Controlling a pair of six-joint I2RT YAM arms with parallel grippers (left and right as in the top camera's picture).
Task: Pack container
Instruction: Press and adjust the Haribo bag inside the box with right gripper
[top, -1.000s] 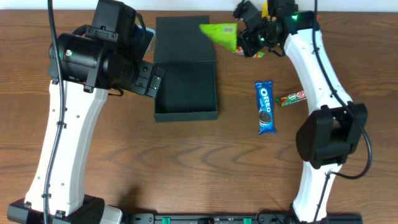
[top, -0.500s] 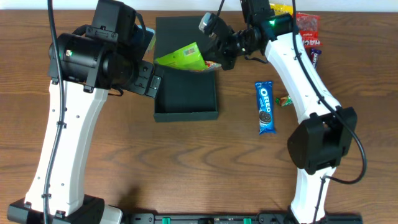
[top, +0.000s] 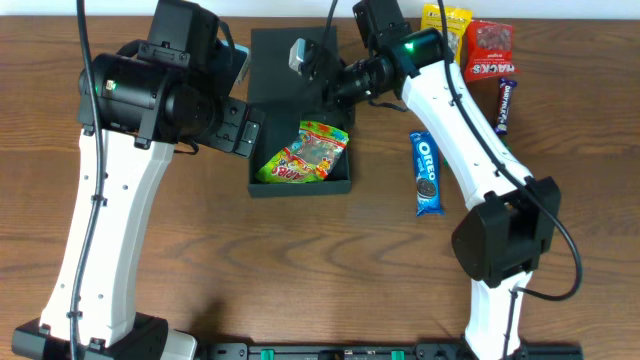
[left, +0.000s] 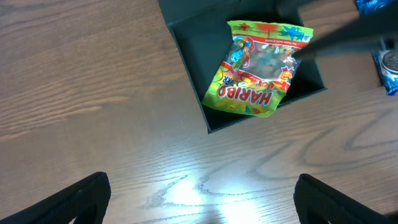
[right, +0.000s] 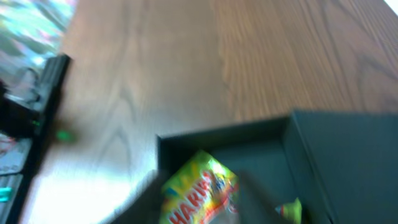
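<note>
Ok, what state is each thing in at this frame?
container, open, lid flap folded back.
Haribo bag, lying inside the container.
Oreo packet, lying outside the container.
left gripper, jaws wide apart, empty.
right gripper, over the container, jaws too blurred to tell.

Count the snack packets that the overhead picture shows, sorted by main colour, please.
green-yellow Haribo bag, inside the container: 1
blue Oreo packet: 1
yellow packet: 1
red packet: 1
dark bar: 1
Total: 5
</note>
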